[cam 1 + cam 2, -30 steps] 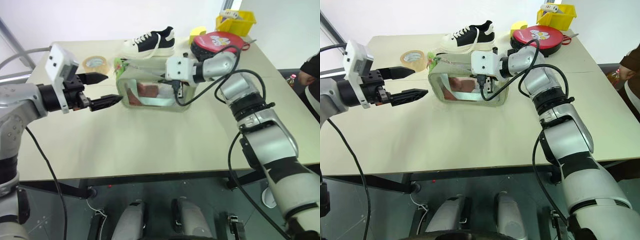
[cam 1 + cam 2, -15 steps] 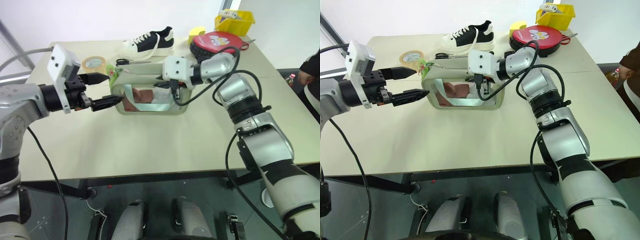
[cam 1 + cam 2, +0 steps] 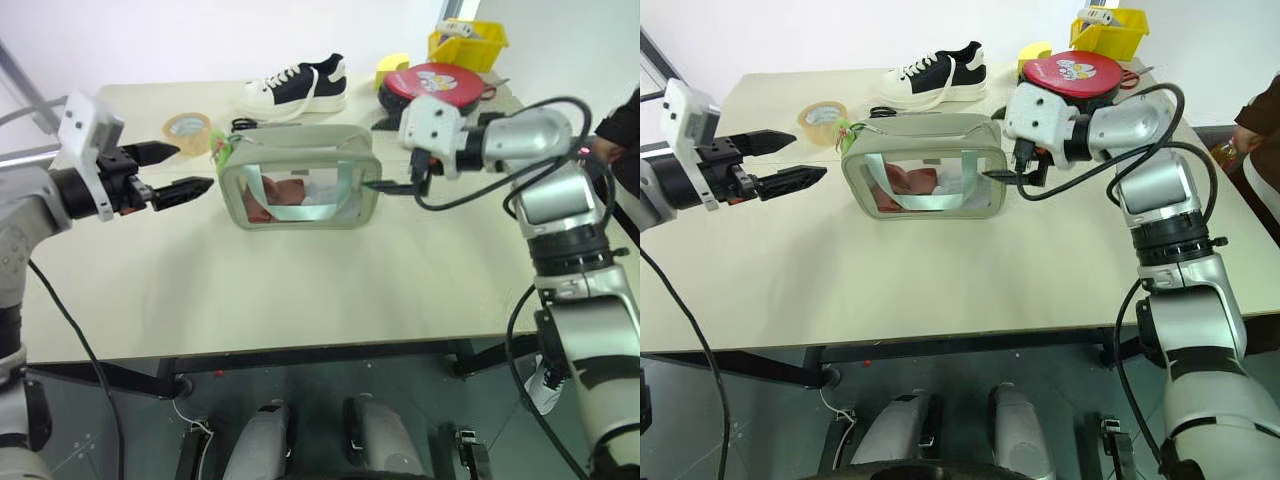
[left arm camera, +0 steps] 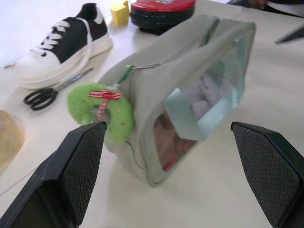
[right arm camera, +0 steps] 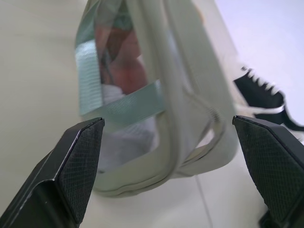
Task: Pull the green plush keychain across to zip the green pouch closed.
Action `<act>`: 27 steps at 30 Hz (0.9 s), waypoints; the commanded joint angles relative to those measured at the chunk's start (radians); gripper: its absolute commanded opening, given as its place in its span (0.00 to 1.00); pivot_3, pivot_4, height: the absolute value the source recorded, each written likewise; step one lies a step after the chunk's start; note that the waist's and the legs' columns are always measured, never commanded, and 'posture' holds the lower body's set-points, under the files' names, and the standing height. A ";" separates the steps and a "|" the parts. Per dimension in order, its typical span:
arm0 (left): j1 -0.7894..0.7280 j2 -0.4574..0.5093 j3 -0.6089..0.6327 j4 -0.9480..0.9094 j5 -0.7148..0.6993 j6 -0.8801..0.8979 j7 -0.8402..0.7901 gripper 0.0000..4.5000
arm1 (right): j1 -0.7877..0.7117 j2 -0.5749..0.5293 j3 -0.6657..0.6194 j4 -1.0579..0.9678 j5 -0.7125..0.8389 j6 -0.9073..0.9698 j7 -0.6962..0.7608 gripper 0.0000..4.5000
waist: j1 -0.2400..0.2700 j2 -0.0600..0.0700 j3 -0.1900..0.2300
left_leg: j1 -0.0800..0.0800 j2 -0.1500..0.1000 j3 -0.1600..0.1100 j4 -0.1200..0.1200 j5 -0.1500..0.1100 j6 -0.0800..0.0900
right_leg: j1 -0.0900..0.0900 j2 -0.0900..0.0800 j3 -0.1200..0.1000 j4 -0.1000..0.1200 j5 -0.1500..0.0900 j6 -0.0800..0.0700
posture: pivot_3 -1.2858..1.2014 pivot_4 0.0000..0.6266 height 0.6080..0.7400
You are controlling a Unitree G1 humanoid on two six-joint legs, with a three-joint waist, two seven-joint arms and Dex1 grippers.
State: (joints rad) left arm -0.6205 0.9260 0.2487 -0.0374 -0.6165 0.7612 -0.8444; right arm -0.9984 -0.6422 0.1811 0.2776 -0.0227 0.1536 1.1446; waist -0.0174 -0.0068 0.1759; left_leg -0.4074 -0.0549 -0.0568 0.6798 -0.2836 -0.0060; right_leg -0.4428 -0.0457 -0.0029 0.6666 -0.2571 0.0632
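Both grippers, left (image 3: 178,170) and right (image 3: 1008,164), point level at opposite ends of the green pouch (image 3: 298,189), fingers spread, holding nothing.

A lab: bare white walls, test table (image 3: 300,270) of assorted props.

Both arms: silver-grey metallic shells, rounded segments, black bands at the joints. Right arm shows black collars between forearm sections and a black angular patch on the upper shell. White boxy camera housing on each wrist; small dark screw holes on the left one. Black cables loop loosely from each wrist housing back along the arm. Left gripper (image 3: 185,169): two black tapered fingers on a black base. Right gripper (image 3: 1002,170): same slim black fingers. Inner finger pads (image 4: 80,168) carry a fine cross-hatched texture.
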 commanded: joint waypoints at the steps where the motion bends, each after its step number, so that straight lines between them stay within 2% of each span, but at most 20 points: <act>1: -0.050 -0.029 0.006 0.078 0.028 -0.052 0.012 1.00 | -0.011 0.021 -0.006 0.027 -0.006 -0.029 -0.044 0.87 | 0.003 0.000 0.000 | 0.000 0.000 0.000 0.000 0.000 0.000 | 0.000 0.000 0.000 0.000 0.000 0.000 | 0.52 0.24 1.00; 2: -0.058 -0.039 -0.001 0.095 0.038 -0.063 0.008 1.00 | -0.013 0.030 -0.007 0.044 -0.006 -0.028 -0.053 0.81 | 0.003 0.000 0.000 | 0.000 0.000 0.000 0.001 0.000 0.000 | 0.001 0.000 0.000 0.000 0.000 0.000 | 0.52 0.24 1.00; 4: -0.073 -0.057 -0.003 0.125 0.047 -0.076 0.011 1.00 | -0.017 0.041 -0.007 0.066 -0.004 -0.030 -0.062 0.58 | 0.003 0.000 0.000 | 0.000 0.000 0.000 0.001 0.000 0.000 | 0.001 0.000 0.000 -0.001 0.000 0.000 | 0.52 0.24 1.00; 6: -0.107 -0.083 0.006 0.194 0.064 -0.096 0.035 1.00 | -0.020 0.048 -0.001 0.086 -0.009 -0.044 -0.071 0.31 | 0.005 0.000 0.000 | -0.001 0.000 0.000 0.001 0.002 -0.003 | 0.000 0.000 0.000 -0.001 0.000 0.000 | 0.52 0.24 1.00; 8: -0.134 -0.103 0.014 0.258 0.075 -0.111 0.053 1.00 | -0.020 0.052 0.002 0.092 -0.012 -0.053 -0.076 0.09 | 0.006 0.000 0.000 | -0.001 0.000 0.000 0.001 0.002 -0.003 | 0.000 0.000 0.000 -0.002 0.000 0.000 | 0.52 0.24 1.00; 9: -0.145 -0.115 0.019 0.288 0.073 -0.116 0.055 1.00 | -0.019 0.054 0.004 0.096 -0.014 -0.058 -0.079 0.01 | 0.005 0.000 0.000 | -0.001 0.000 0.000 0.001 0.002 -0.003 | 0.000 0.000 0.000 -0.002 0.000 0.000 | 0.52 0.24 1.00; 19: -0.208 -0.258 -0.007 0.485 0.116 -0.203 0.075 1.00 | -0.008 0.054 0.014 0.084 -0.025 -0.083 -0.083 0.01 | 0.004 0.000 0.000 | -0.001 0.000 0.001 0.002 0.002 -0.003 | 0.000 0.000 0.000 -0.001 0.000 0.000 | 0.52 0.24 1.00; 27: -0.290 -0.279 -0.004 0.681 0.157 -0.290 0.062 1.00 | 0.000 0.050 0.013 0.064 -0.023 -0.070 -0.083 0.01 | 0.003 0.000 0.000 | -0.001 0.000 0.001 0.002 0.002 -0.004 | 0.000 0.000 0.000 -0.001 0.000 0.000 | 0.52 0.24 1.00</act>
State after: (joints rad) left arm -0.8810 0.6405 0.2251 0.6417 -0.4663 0.5026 -0.7679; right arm -0.9964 -0.5875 0.2050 0.3770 -0.0532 0.0828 1.0635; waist -0.0144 -0.0073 0.1756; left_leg -0.4084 -0.0553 -0.0563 0.6814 -0.2816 -0.0096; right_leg -0.4427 -0.0458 -0.0030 0.6654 -0.2568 0.0635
